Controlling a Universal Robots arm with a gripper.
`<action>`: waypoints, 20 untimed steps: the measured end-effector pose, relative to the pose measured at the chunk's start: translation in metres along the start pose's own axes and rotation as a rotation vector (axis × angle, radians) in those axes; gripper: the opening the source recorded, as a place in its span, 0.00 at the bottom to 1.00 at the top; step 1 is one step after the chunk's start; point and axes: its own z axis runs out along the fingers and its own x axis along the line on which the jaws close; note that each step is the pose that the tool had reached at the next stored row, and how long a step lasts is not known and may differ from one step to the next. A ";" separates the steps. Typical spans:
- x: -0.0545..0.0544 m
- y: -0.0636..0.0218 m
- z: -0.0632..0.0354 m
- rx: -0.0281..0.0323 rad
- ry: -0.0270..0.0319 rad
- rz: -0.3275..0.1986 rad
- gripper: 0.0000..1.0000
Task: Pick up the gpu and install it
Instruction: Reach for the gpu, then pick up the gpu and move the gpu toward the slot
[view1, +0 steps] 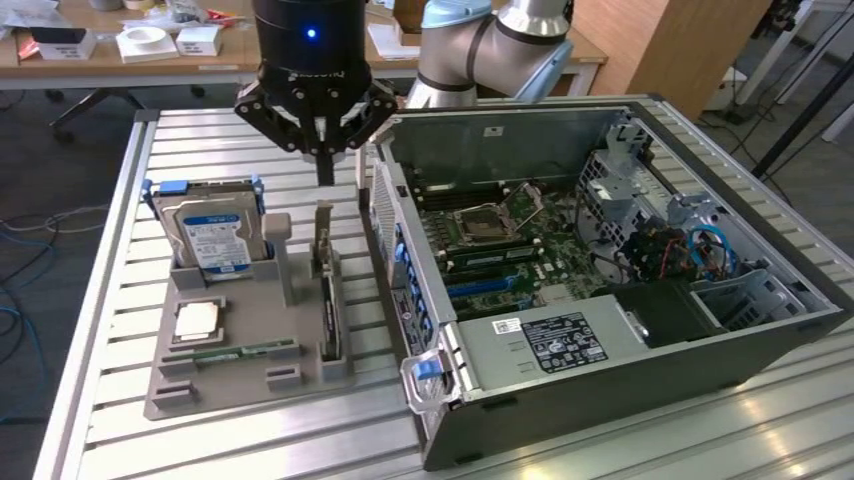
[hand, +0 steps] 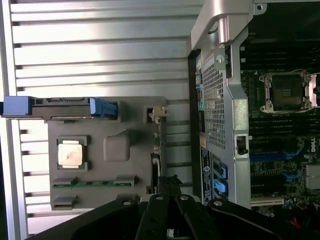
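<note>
A slatted metal desk (view1: 114, 260) carried everything. An open computer case (view1: 641, 375) lay on its side across the right half of the exterior frame, its motherboard (view1: 514, 245) exposed.

The arm (view1: 487, 45) came in from the upper middle of that frame, its upper links cut off by the top edge. Its black wrist pointed straight down. The gripper (view1: 324, 180) hung just left of the case's near wall. Its fingers (view1: 324, 165) were clenched into one thin dark stem, grasping nothing and touching nothing.

Left of the case sat a grey holder (view1: 234, 387). A silver hard drive (view1: 214, 240) with a blue label stood upright at its far end.

The gpu (view1: 327, 290) stood on edge in a slot along the holder's right side, directly beneath the clenched fingers, with a clear gap between its top edge and their tips. It was seen edge-on, so its face was hard to make out, and its lower edge was hidden in the slot. In the wrist view the gripper's black body covered one end of the holder.

A processor (view1: 198, 320) lay flat in the holder, and a narrow green memory stick (view1: 243, 352) lay just below it in the exterior frame.
</note>
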 end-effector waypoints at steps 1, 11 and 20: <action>0.000 -0.0019 -0.0001 0.0000 0.0000 0.000 0.10; 0.002 -0.0177 -0.0008 0.0001 0.0000 0.000 0.10; 0.002 -0.0217 -0.0010 0.0000 0.0000 0.000 0.10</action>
